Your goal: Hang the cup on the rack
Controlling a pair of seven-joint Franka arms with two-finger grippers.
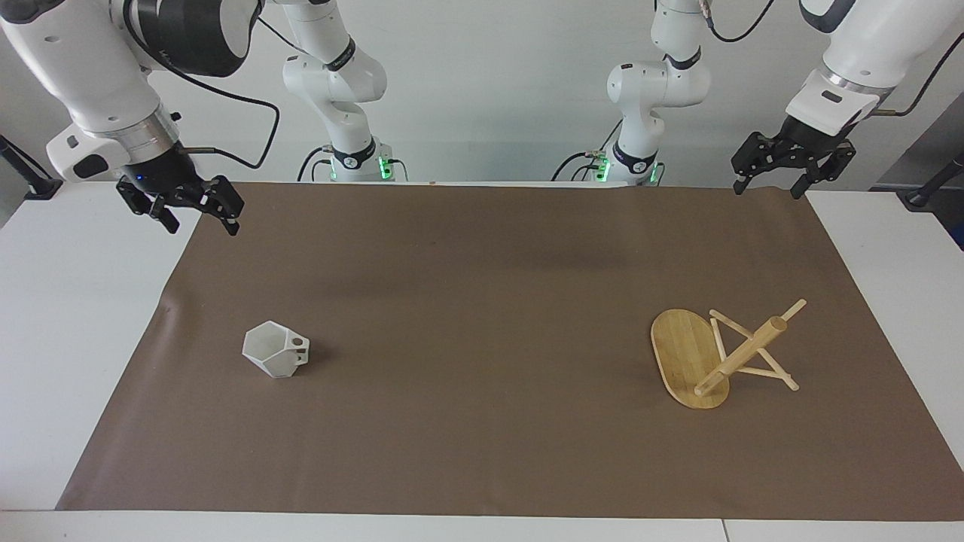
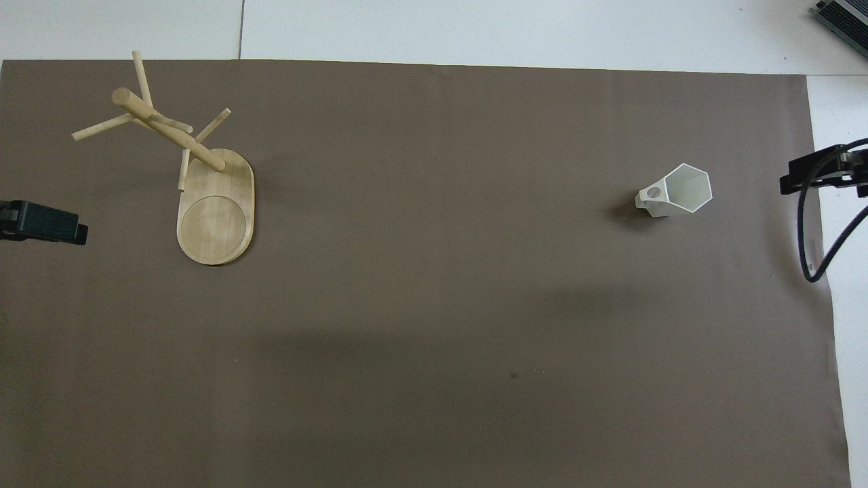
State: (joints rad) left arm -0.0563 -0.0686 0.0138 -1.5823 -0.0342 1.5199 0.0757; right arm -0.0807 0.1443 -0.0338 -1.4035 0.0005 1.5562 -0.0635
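Observation:
The white faceted cup point(image 1: 276, 350) point(image 2: 678, 192) stands mouth up on the brown mat, toward the right arm's end, its pierced handle turned to the left arm's end. The bamboo rack point(image 1: 715, 354) point(image 2: 203, 183) stands on its oval base toward the left arm's end, post and thin pegs bare. My right gripper point(image 1: 202, 224) point(image 2: 820, 173) hangs open over the mat's edge at its own end, well apart from the cup. My left gripper point(image 1: 768, 188) point(image 2: 44, 224) hangs open over the mat's edge at its end, apart from the rack. Neither holds anything.
A brown mat point(image 1: 482, 301) covers most of the white table point(image 1: 75, 339). A black cable point(image 2: 824, 251) loops down from the right arm over the mat's edge. Only the cup and the rack stand on the mat.

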